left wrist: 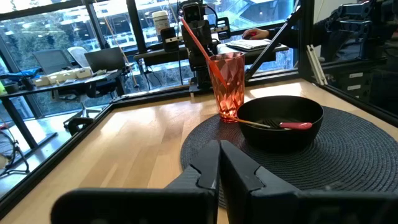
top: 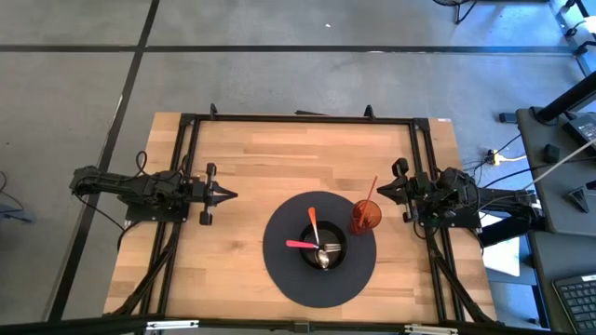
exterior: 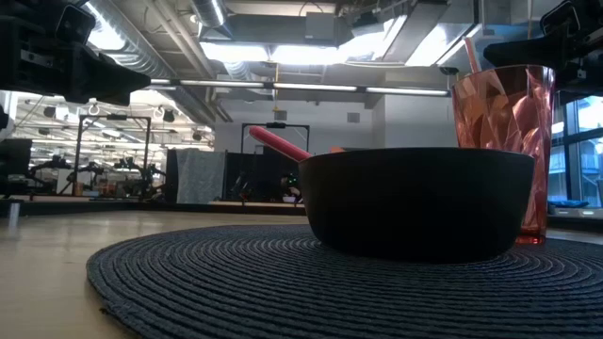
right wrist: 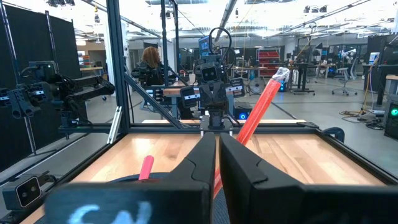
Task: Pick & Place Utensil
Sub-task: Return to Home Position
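A black bowl (top: pixel 322 249) sits on a round dark woven mat (top: pixel 279 270) near the table's middle. Two utensils lie in the bowl, a pink-handled one (top: pixel 300 244) and an orange-handled one (top: pixel 313 223), with metal heads (top: pixel 324 257) at the bowl's bottom. A red tumbler (top: pixel 365 216) stands on the mat's right edge with a red straw (top: pixel 372 187) leaning in it. My left gripper (top: pixel 231 194) rests shut at the table's left, pointing at the mat. My right gripper (top: pixel 382 189) rests shut at the table's right, just right of the tumbler.
A black metal frame (top: pixel 298 118) borders the table's far, left and right sides. Bare wood lies between the left gripper and the mat (left wrist: pixel 292 162) and along the far side. In the left wrist view the bowl (left wrist: pixel 280 121) and tumbler (left wrist: pixel 227 84) stand ahead.
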`<move>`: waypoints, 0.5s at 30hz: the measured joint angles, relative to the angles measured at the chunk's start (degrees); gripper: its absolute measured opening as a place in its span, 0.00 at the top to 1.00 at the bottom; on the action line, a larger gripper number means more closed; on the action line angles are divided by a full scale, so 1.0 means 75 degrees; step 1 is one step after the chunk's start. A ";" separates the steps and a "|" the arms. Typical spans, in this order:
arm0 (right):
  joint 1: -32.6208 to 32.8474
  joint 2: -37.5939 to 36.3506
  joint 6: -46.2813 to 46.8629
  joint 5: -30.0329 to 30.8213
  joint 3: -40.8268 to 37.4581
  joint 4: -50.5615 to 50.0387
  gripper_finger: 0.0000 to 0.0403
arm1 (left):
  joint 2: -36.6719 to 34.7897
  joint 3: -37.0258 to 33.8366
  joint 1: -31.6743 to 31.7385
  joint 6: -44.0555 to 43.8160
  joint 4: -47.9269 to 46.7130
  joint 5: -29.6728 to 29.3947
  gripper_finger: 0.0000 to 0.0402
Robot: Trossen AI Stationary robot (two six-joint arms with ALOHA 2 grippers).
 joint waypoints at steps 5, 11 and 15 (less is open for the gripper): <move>0.0000 0.0000 0.0000 0.0001 0.0000 0.0000 0.94 | 0.0000 -0.0002 -0.0001 0.0000 0.0000 0.0000 0.98; 0.0000 0.0001 0.0002 0.0002 0.0000 0.0001 0.94 | 0.0000 0.0000 0.0000 0.0000 0.0000 0.0000 0.98; 0.0000 0.0000 -0.0001 0.0000 0.0000 0.0000 0.94 | 0.0000 -0.0003 0.0000 -0.0001 0.0000 0.0002 0.98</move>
